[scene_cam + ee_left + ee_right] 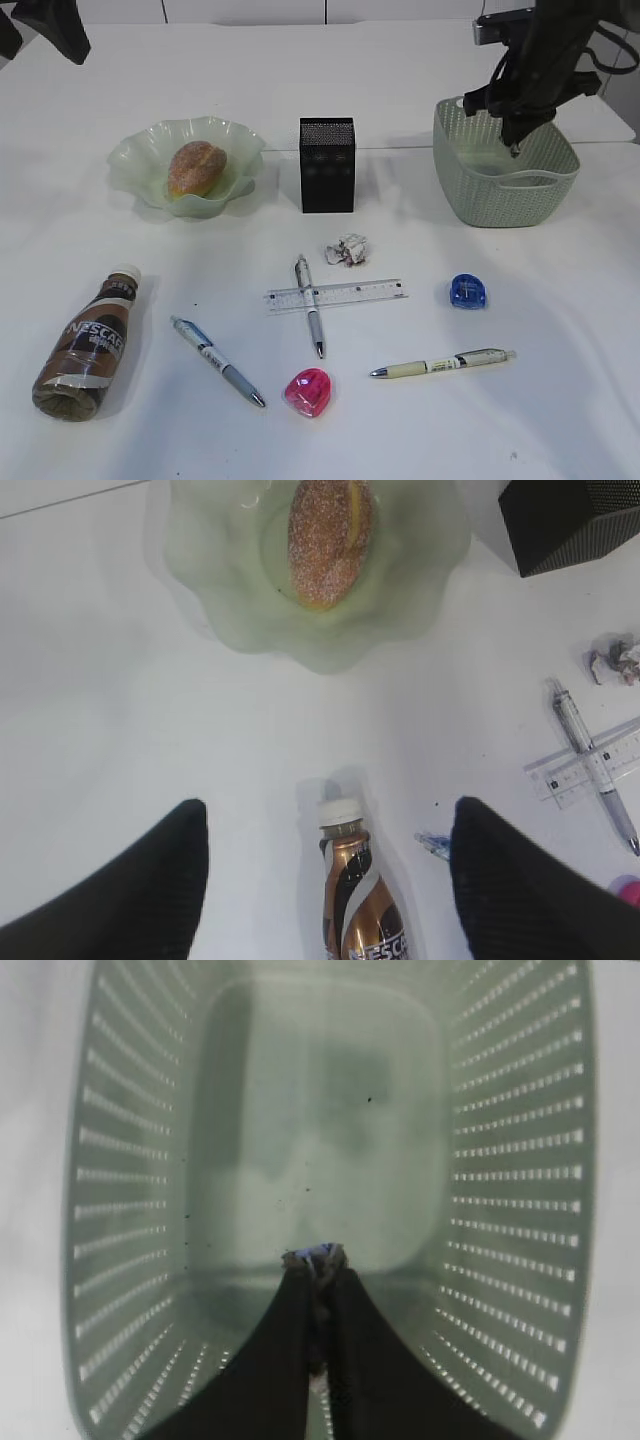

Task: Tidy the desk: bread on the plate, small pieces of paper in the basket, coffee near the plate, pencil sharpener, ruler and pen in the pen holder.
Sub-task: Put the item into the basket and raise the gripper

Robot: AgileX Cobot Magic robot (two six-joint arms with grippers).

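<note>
The bread [197,168] lies in the plate [140,165]. The coffee [90,345] lies on its side at the front left, and my left gripper [325,815] hangs open high above its white cap. My right gripper [515,150] is over the inside of the basket [505,190], shut on a small piece of paper [316,1253] that peeks out at its tips. Another paper wad [346,249] lies before the pen holder [327,165]. The ruler [360,293] lies under a pen [310,305]. A pink sharpener [309,391] and a blue one [466,291] sit on the desk [560,400].
Two more pens lie near the front, one at the left [217,361] and one at the right [443,364]. In the right wrist view the basket floor [320,1110] shows nothing lying on it.
</note>
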